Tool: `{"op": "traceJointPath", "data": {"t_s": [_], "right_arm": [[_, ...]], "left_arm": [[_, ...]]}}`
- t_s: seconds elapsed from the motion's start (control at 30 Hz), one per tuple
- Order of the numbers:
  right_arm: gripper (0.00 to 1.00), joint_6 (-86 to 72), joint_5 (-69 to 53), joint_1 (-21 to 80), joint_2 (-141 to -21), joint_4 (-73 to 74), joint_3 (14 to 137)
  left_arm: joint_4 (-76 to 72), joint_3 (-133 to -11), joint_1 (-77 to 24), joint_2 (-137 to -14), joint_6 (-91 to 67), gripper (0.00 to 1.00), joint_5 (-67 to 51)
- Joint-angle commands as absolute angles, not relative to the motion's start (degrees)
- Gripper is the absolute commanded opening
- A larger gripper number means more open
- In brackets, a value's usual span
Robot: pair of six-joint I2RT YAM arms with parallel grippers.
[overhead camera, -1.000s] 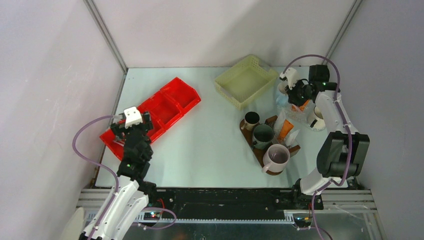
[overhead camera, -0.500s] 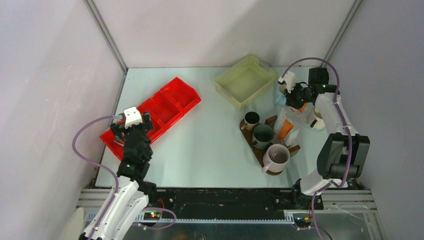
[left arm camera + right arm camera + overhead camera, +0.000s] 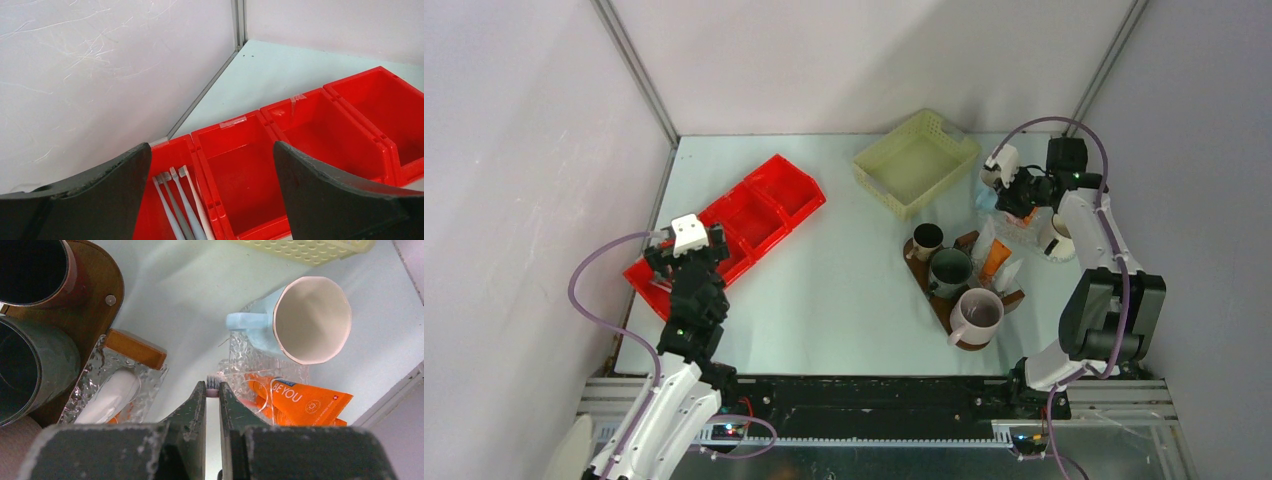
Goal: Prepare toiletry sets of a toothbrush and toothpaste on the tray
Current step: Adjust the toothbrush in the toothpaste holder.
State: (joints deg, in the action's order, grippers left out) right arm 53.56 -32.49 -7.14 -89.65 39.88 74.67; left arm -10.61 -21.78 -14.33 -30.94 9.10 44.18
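Left fingers (image 3: pixel 100 200) stand wide apart, holding nothing, above the red bin (image 3: pixel 240 175), where spare toothbrushes (image 3: pixel 190 220) lie in the end compartment; their handles run out of frame. Further right, the tray (image 3: pixel 95 315) carries mugs (image 3: pixel 30 370) and a white tube (image 3: pixel 110 397) in clear wrap (image 3: pixel 90 377). My right fingers (image 3: pixel 197 415) are pinched on a toothbrush (image 3: pixel 212 390) just behind its bristles, over the desk (image 3: pixel 190 300) between tray and blue mug (image 3: pixel 305 320). I judge it light, stiff and slick, liable to pivot when held so near the head; mid-handle would be steadier. Its handle is hidden between my fingers. An orange tube (image 3: pixel 300 400) lies off the tray, partly under more wrap.
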Motion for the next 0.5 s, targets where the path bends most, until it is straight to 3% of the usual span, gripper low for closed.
{"op": "traceJointPath", "data": {"t_s": [0.0, 0.47], "right_arm": [[0.0, 55.1, -35.87, -7.91, -87.34, 37.26, 73.71], [0.0, 58.84, -41.03, -10.36, -86.73, 35.78, 72.16]], "left_arm": [[-12.12, -21.8, -13.98, -30.24, 10.07, 0.98, 43.42], [-12.09, -21.58, -14.03, -29.68, 10.44, 0.98, 43.35]]}}
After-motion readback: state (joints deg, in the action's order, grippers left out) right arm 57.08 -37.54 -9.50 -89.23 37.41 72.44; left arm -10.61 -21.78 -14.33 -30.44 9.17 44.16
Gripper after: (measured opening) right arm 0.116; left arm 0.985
